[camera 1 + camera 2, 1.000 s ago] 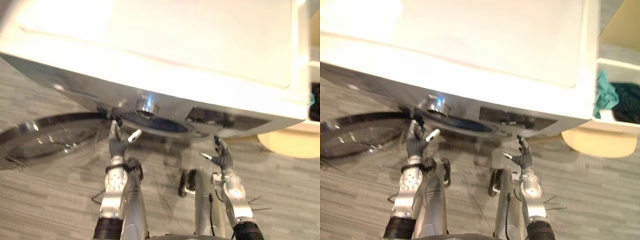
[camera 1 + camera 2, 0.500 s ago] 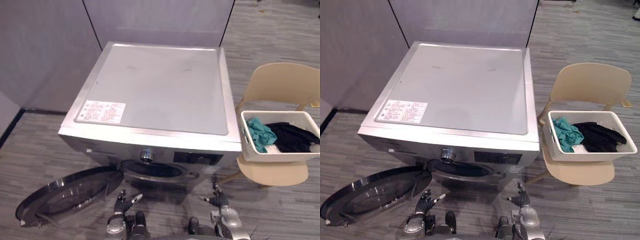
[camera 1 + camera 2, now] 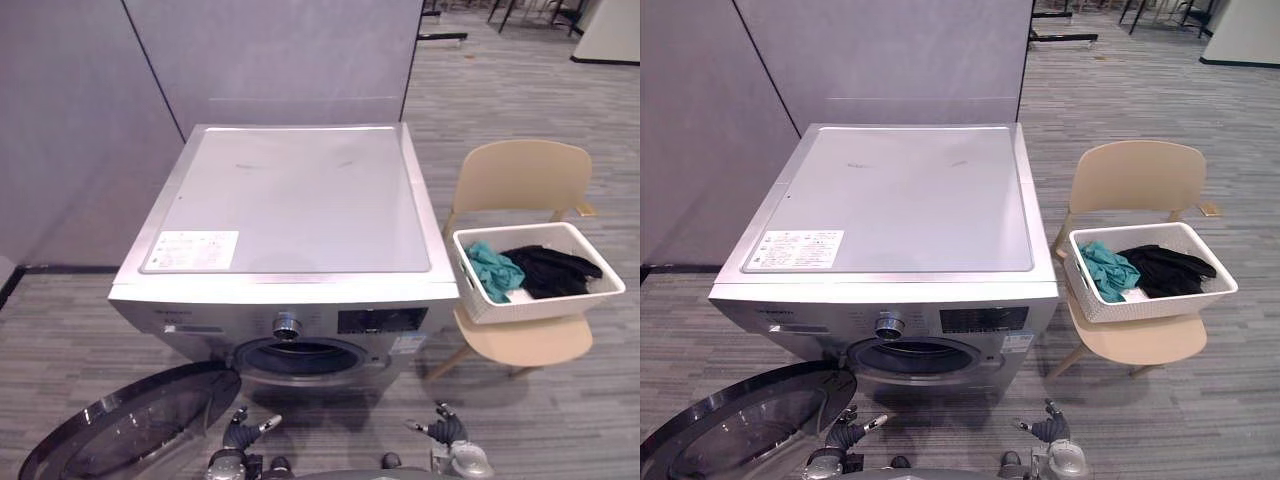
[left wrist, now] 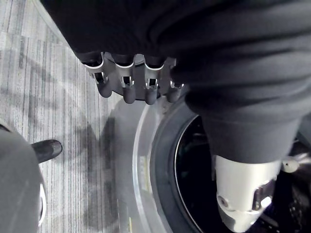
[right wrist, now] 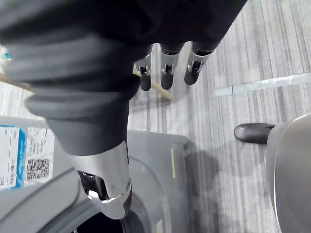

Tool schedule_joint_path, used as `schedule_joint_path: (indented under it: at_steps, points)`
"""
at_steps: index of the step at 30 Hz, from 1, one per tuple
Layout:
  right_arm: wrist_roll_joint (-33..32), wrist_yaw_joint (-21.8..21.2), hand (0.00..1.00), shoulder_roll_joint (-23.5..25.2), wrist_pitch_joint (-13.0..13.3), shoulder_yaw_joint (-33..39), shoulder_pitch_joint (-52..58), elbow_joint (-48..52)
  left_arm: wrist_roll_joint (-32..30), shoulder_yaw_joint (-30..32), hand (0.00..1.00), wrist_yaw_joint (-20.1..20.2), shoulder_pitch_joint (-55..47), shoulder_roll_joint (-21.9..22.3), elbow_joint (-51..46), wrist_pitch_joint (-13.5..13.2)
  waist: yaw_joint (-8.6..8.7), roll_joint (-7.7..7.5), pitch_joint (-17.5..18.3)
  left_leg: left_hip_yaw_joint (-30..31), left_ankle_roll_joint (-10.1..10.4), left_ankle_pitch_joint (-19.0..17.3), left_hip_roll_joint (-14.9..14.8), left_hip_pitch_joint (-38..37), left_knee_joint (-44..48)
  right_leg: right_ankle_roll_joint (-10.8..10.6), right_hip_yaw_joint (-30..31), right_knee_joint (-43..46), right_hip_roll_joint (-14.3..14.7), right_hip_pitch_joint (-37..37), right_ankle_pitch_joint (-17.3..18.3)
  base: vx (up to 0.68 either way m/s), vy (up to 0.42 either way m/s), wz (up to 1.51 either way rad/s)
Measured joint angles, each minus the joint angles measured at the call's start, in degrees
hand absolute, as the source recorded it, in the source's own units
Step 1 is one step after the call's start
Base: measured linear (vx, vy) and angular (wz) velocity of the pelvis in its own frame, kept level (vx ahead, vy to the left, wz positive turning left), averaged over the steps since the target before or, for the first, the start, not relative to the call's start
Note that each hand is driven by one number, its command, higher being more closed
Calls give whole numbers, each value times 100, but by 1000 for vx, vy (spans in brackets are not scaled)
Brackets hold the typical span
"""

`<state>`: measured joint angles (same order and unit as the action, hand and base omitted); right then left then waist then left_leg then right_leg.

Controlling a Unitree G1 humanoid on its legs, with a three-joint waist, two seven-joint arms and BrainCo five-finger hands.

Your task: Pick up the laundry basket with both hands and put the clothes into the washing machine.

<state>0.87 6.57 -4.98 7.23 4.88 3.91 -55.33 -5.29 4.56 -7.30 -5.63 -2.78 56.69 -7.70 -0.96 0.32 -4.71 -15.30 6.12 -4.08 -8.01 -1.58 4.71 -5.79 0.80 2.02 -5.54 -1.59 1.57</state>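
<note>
Right, from my seat I see the laundry basket (image 3: 532, 307): a white rectangular tub with perforated walls, sitting on the seat of a beige chair (image 3: 520, 178) just beside the washing machine (image 3: 285, 200), on the robot's right. Inside it there are 2 heaps of clothes: a teal garment (image 3: 491, 268) at the end nearer the machine and a black garment (image 3: 552, 270) spread over the rest, with a bit of white showing underneath.

The washing machine is silver with a flat top, its round door (image 3: 125, 428) swung open and lying low towards the left, and the dark drum opening (image 3: 300, 358) exposed at the front.

My left hand (image 3: 238, 436) is low in front of the drum opening, and my right hand (image 3: 447, 432) is low in front of the machine's right corner. Both are well apart from the basket, which stands higher and further right.

In the left wrist view the fingers (image 4: 129, 90) hang straight and loosely apart, thumb (image 4: 245, 194) out, around nothing. In the right wrist view the fingers (image 5: 167, 73) are likewise relaxed and empty.
</note>
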Motion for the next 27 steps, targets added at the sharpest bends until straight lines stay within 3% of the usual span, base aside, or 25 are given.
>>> schedule_joint_path:
  at_steps: [2,3,6,7,9,10,11,12,13,15,16,17,18,19,20,21,22,23,24,26,27]
  points:
    - [-39,38,0,-84,12,29,-122,19,4,-13,0,0,24,33,8,-5,29,133,-13,868,-68,-464,178,248,371,-29,342,-53,60,-265,-123,-39,52,-98]
    - [-53,81,0,-67,33,111,-122,81,4,-75,0,0,111,18,10,-3,89,135,-27,838,-117,-504,223,371,445,-51,455,-150,36,-365,-252,-55,74,-80]
    - [-107,96,0,7,18,268,-120,112,0,-52,0,1,329,-21,11,-9,142,43,-207,597,-138,-682,251,461,671,-102,871,-222,80,-574,-450,-36,71,-87]
    - [-153,98,0,63,13,230,-178,279,-3,-41,0,-5,361,-52,10,-4,133,-37,-267,174,-175,-799,178,548,840,-98,1285,-211,184,-834,-609,-49,45,-174]
    - [-198,106,0,87,20,138,-338,358,-21,-46,0,-7,422,-49,7,0,113,-45,-263,-548,-254,-841,-93,696,950,284,1071,-442,365,-1161,-1147,-22,-31,-210]
    - [-205,108,0,123,19,126,-496,406,-49,-38,0,-12,512,-62,2,6,21,64,-330,-1198,-274,-839,-318,707,956,853,-350,-90,414,-1455,-904,51,-89,-225]
    - [-204,107,0,130,25,120,-555,416,-88,-44,0,-12,589,-47,-13,7,-2,-3,-333,-1570,-271,-838,-374,594,999,1015,-1618,310,296,-1546,-508,66,-78,-220]
    - [-201,109,0,135,27,104,-580,403,-119,-49,0,-12,595,-41,-20,5,-1,37,-358,-1750,-267,-847,-400,528,1065,1092,-2156,439,210,-1549,-375,101,-149,-244]
    - [-180,105,0,114,38,3,-569,362,-212,-72,0,-3,598,-9,-33,4,18,49,-423,-2201,-224,-943,-486,210,1402,1429,-3574,834,92,-1416,-210,61,-131,-183]
    - [-168,99,0,52,38,-249,-595,269,-217,-46,0,-6,535,-17,-22,2,4,87,-474,-2469,-198,-1008,-525,-146,1335,1531,-3960,799,245,-1274,-152,83,-180,-217]
    - [-133,100,0,-3,44,-348,-601,275,-223,-57,0,-1,511,-18,-31,-1,38,115,-483,-2625,-189,-1077,-491,-425,1160,1431,-4009,803,307,-1214,312,144,-165,-239]
    - [-118,100,0,-38,38,-366,-590,270,-225,-111,0,-7,546,12,-36,-2,20,305,-490,-2843,-184,-1275,-527,-677,915,944,-4218,1227,330,-1276,825,200,-95,-184]
    - [-95,107,0,-128,44,-325,-569,276,-223,-243,0,-19,550,80,-54,-10,61,512,-478,-2983,9,-1617,-744,-844,849,1255,-4242,2158,164,-1448,1222,235,-70,-136]
    - [-84,107,0,-130,42,-318,-541,267,-225,-274,0,-12,575,58,-52,-15,124,459,-487,-3047,326,-1725,-785,-859,1148,1479,-4019,2695,-53,-1536,1355,285,-88,-98]
    - [-70,98,0,-94,8,-351,-535,179,-218,-270,0,-15,642,-9,-37,-16,129,304,-597,-2932,308,-1947,-1091,-705,2325,877,-3584,2923,-74,-1472,1658,252,-159,-98]
    - [-76,103,0,-44,12,-495,-535,68,-210,-266,0,-16,623,18,12,1,39,364,-627,-2272,-460,-1719,-1669,-108,4057,920,-3355,2540,332,-1248,1557,228,-180,-111]
    - [-81,107,0,-46,17,-534,-562,0,-203,-265,0,-16,591,55,7,1,5,362,-650,-1838,-495,-1740,-1695,180,4564,968,-3254,2362,460,-1132,1487,182,-168,-113]
    - [-90,115,0,-52,30,-539,-643,-156,-195,-280,0,-19,547,119,-6,0,-4,331,-745,-813,-355,-1781,-1351,786,5194,990,-3086,1997,601,-814,1351,198,-56,-91]
    - [-107,152,0,-16,31,-533,-664,-292,-149,-297,0,-31,518,133,-138,-18,-57,307,-802,-63,-196,-1824,-881,1222,5161,994,-2934,1691,655,-507,1193,211,-16,-84]
    - [-141,222,0,-10,30,-472,-689,-365,-82,-299,0,-48,525,138,-318,-47,-209,301,-839,209,-168,-1822,-478,1629,4594,950,-2698,1418,652,-197,1123,268,52,-74]
    - [-166,226,0,-9,32,-364,-700,-357,-32,-327,0,-48,567,140,-323,-47,-245,270,-897,358,-186,-1791,-196,1889,3839,859,-2592,1168,614,35,1070,299,78,-55]
